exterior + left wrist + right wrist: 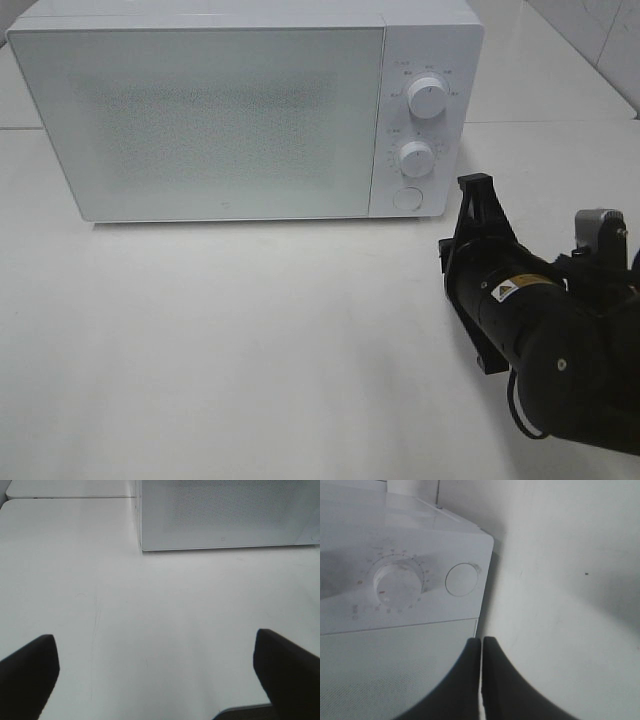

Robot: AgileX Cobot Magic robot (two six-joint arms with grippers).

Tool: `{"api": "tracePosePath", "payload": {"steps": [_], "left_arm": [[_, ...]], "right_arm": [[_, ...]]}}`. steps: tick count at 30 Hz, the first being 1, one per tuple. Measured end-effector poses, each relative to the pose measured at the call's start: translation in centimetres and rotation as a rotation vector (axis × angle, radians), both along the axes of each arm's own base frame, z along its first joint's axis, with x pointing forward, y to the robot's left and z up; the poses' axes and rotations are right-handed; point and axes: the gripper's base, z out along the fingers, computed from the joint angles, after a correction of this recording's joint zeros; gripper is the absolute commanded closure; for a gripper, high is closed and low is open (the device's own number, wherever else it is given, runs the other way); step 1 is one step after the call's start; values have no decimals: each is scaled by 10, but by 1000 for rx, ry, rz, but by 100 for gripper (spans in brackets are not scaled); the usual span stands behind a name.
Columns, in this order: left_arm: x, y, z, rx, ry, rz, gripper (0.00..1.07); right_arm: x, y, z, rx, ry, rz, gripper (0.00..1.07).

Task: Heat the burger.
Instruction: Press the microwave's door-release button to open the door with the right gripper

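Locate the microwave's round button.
Exterior high view: the round button sits at the microwave's lower right front corner, under the lower dial, left of the right arm.

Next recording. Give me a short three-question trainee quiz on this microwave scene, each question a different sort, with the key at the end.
1. True or false: the door of the microwave stands open.
2. The right end effector is: A) open; B) shut, with nothing between its fingers; C) shut on a dial.
3. How many dials sit above the round button on the microwave's panel?
Key: 1 false, the door is closed. 2 B. 3 two.
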Motion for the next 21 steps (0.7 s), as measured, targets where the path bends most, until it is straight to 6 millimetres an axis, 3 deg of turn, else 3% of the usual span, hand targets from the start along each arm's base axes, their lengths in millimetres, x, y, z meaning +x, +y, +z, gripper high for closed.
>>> {"api": "tracePosePath", "payload": {"steps": [7,9,21], "left_arm": [[0,0,0,0,0,0,9],[0,0,0,0,0,0,9],[0,0,0,0,0,0,9]], "right_arm": [[24,2,-3,36,-16,8,107],[39,5,-7,61,-28,12,107],[71,6,-23,74,-19,6,107]]}}
